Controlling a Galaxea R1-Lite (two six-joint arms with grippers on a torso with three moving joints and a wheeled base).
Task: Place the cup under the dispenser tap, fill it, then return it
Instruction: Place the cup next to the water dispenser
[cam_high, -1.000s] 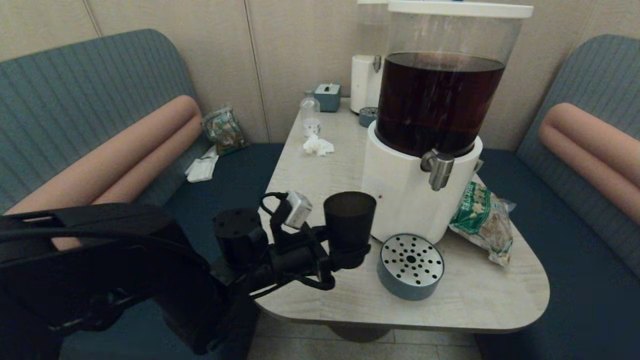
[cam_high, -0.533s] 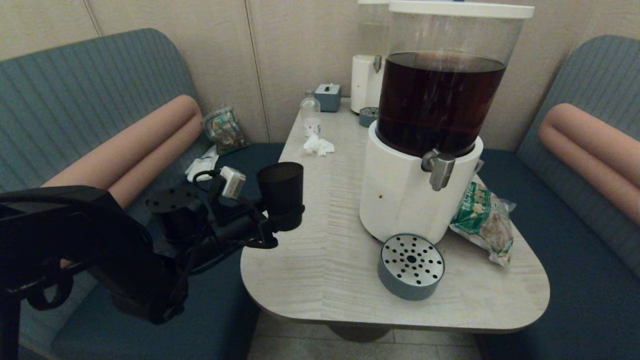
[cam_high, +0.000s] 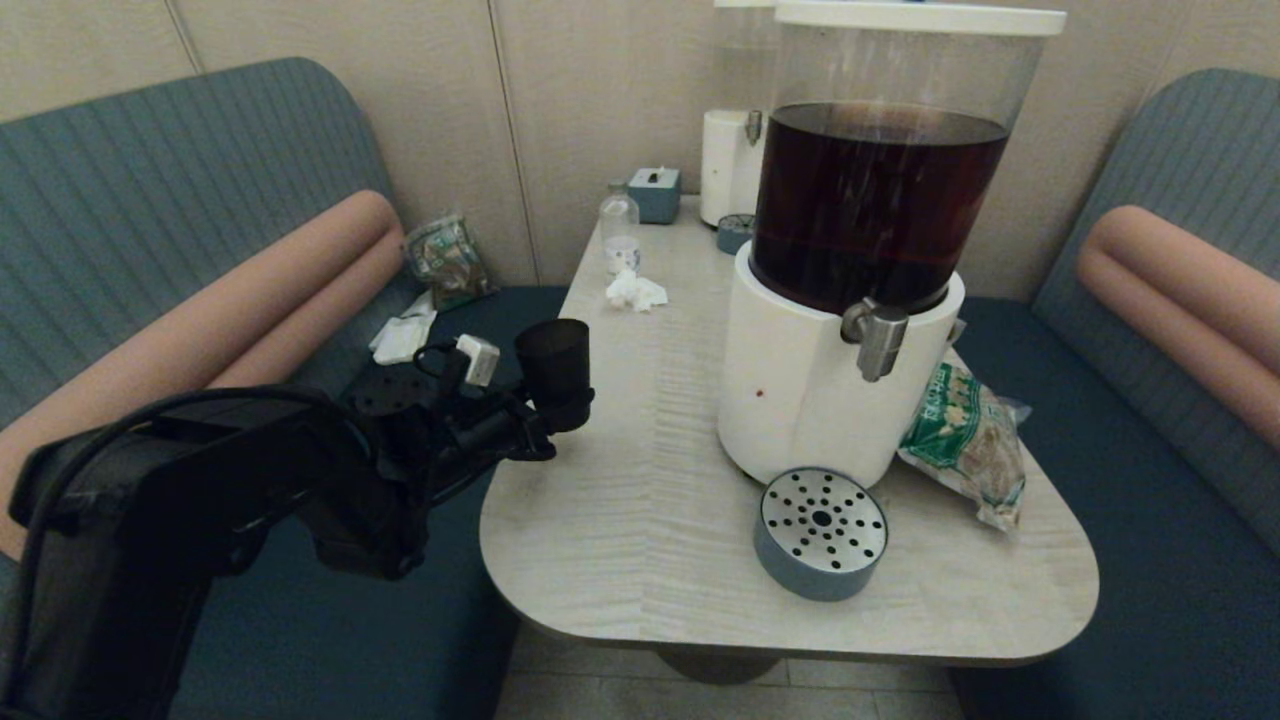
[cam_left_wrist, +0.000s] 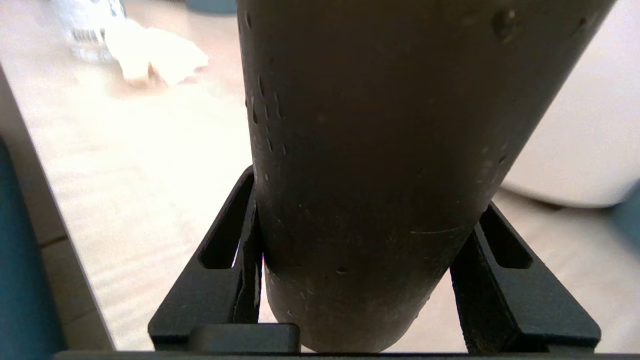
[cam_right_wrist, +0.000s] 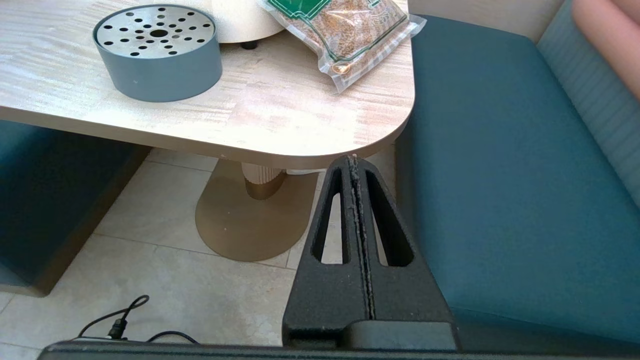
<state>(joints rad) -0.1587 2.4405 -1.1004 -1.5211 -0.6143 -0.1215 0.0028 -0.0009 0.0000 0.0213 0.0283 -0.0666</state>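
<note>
On my bench (cam_high: 640, 520), the perforated drip tray (cam_high: 821, 533) sits near the front edge. A green snack bag (cam_high: 965, 440) lies just right of it. A small clear bottle (cam_high: 620, 232) stands far behind, crumpled tissue (cam_high: 634, 291) beside.

The left arm (cam_high: 200, 500) is bulky matte black, with a black cable looping over its shell. Near the wrist sit a round black flange dotted with screw holes and a small white-grey camera block (cam_high: 478, 358) on a short black lead. Both grippers carry flat black triangular fingers (cam_right_wrist: 367, 250) with slot-shaped cutouts.
</note>
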